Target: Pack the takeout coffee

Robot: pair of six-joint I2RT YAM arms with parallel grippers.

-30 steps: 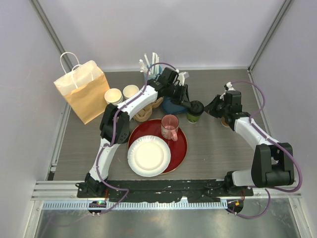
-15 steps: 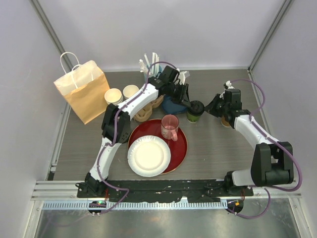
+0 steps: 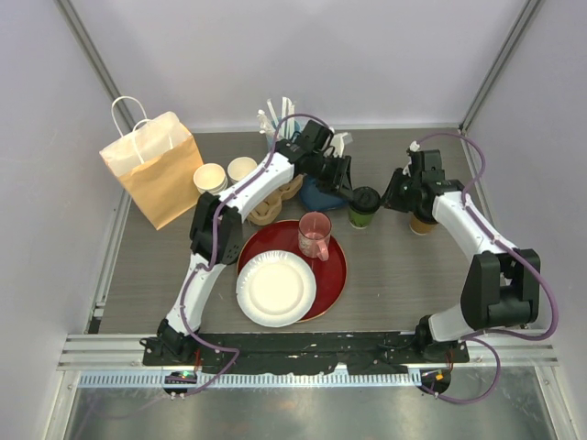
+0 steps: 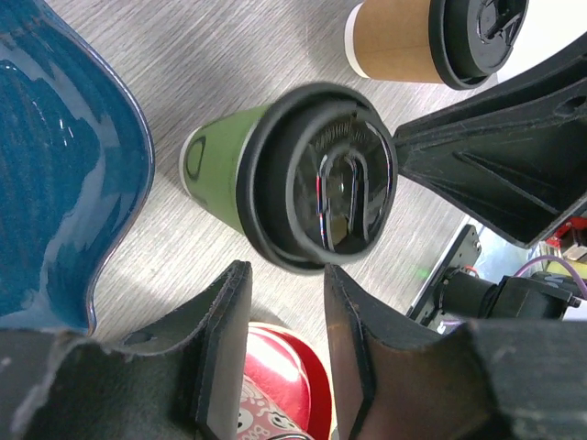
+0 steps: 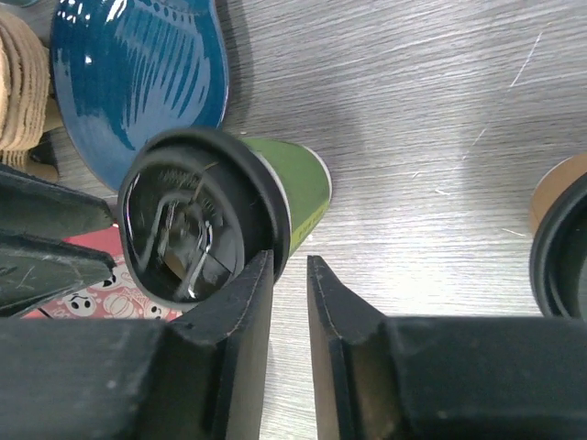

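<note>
Left hand (image 4: 286,275) hangs parted and empty above a grey wood-grain bench (image 4: 229,55) enclosed by pale walls (image 3: 321,55). Just beyond its dark fingertips stands the green paper cup (image 4: 215,170), with a glossy black lid, beside a glazed blue bowl (image 4: 55,183). Right hand (image 5: 290,266), narrowly parted, holds nothing, one finger at that lid's rim. The brown paper cup (image 4: 394,41), also black-lidded, stands further right, near the right hand.

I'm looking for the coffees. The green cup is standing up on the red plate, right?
Not quite. The green cup is standing up, but on the table, just beside the red plate, not on it. The top view shows this.
</note>
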